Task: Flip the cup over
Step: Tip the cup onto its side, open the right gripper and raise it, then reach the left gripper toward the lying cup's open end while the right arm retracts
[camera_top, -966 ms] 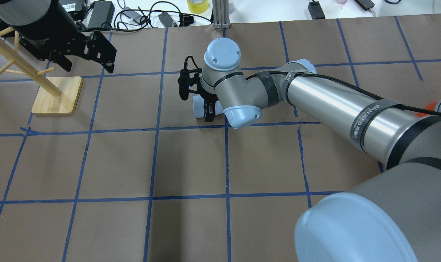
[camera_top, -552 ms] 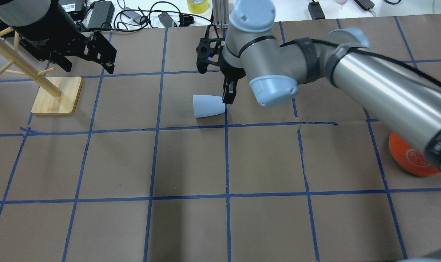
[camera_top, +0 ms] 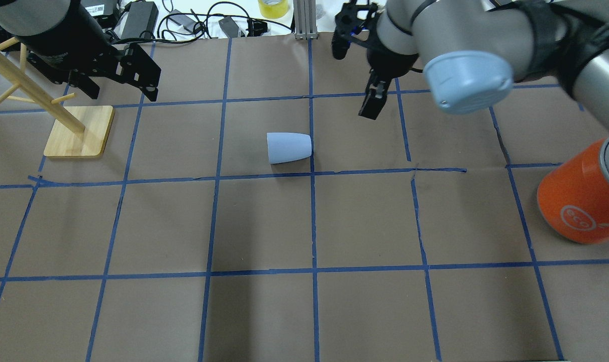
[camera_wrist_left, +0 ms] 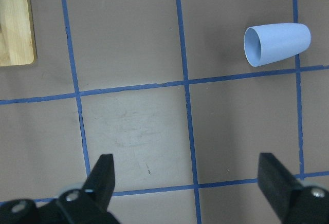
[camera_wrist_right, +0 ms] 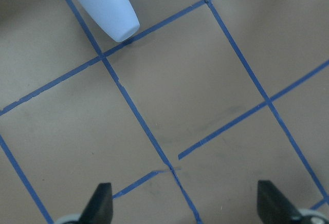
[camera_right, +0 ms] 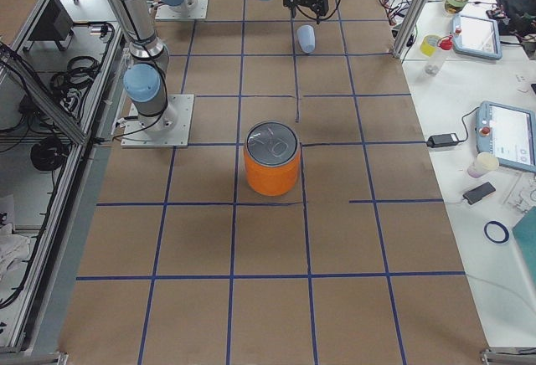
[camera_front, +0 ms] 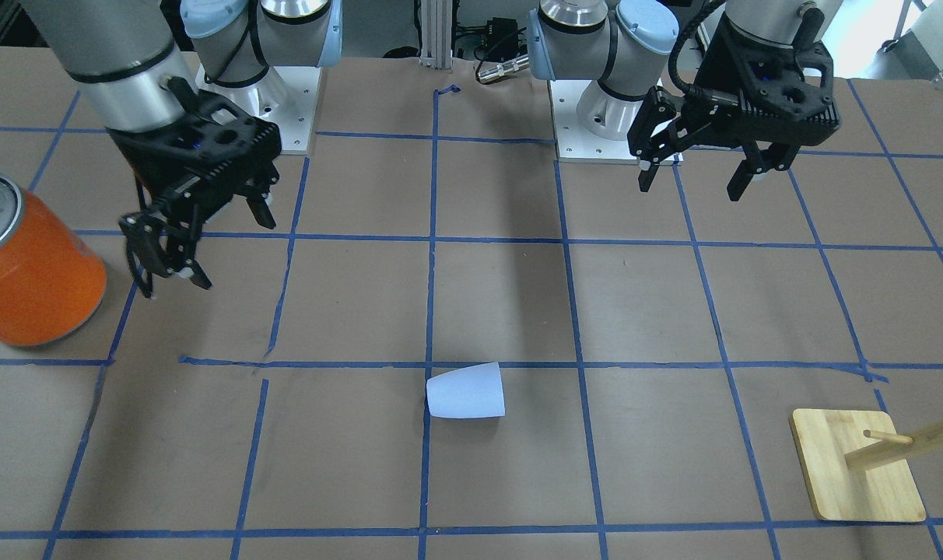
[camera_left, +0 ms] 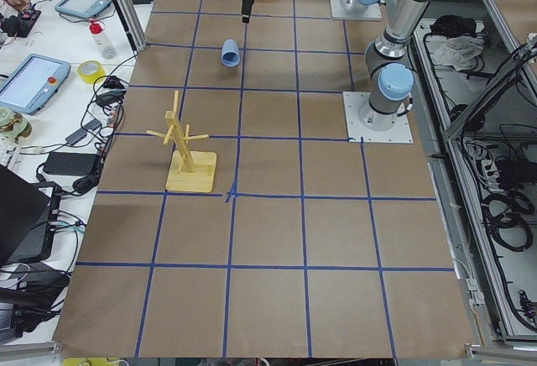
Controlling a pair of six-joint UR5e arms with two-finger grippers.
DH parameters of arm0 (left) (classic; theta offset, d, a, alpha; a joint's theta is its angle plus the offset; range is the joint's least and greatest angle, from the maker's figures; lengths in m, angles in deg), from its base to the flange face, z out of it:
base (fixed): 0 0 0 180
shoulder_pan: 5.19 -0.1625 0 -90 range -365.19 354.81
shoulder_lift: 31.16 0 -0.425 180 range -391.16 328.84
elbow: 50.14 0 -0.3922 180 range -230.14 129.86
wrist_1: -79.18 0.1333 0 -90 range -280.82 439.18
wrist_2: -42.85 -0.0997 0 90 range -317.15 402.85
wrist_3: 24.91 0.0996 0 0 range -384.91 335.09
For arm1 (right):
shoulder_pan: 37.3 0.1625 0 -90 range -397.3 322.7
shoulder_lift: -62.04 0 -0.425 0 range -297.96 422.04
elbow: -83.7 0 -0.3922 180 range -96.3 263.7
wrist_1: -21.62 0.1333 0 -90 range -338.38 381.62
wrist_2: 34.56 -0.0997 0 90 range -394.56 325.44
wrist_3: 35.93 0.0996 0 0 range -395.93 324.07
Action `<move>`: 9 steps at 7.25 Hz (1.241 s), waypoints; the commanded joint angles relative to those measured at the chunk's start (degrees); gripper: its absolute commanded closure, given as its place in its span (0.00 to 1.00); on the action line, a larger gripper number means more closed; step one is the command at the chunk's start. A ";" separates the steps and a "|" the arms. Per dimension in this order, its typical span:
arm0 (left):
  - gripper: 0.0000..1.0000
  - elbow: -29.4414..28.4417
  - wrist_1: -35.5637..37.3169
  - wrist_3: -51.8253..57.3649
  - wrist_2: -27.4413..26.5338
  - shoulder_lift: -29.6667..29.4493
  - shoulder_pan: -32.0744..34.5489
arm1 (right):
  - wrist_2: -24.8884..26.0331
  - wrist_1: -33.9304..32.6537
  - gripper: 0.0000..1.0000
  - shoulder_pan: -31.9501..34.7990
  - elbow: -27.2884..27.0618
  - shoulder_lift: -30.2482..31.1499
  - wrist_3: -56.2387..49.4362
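The cup is a small pale blue tumbler. It lies on its side on the brown table near the middle, its mouth toward the left arm's side. It also shows in the front view, the left wrist view and the right wrist view. My right gripper is open and empty, raised beyond and to the right of the cup; its jaws stand wide apart in the front view. My left gripper is open and empty, well to the cup's left, and shows in the front view.
A large orange can with a silver top stands at the table's right side. A wooden peg rack on a square base stands at the left, under the left arm. Cables and chargers lie past the table's far edge.
My right gripper has left the cup, risen and swung away to the back right. The cup stays lying on its side in the same spot. The left arm has not moved.
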 commanded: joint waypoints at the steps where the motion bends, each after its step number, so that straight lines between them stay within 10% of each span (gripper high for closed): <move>1: 0.00 0.05 0.11 -0.13 0.59 -1.12 -0.26 | 4.44 7.60 0.00 -2.08 0.35 4.23 19.00; 6: 0.00 2.05 3.36 0.39 21.24 -8.85 -4.98 | 9.03 9.14 0.00 3.35 1.75 4.77 52.07; 9: 0.00 10.31 20.44 0.05 33.52 -17.36 -7.20 | 8.78 9.67 0.00 3.54 2.11 4.41 55.74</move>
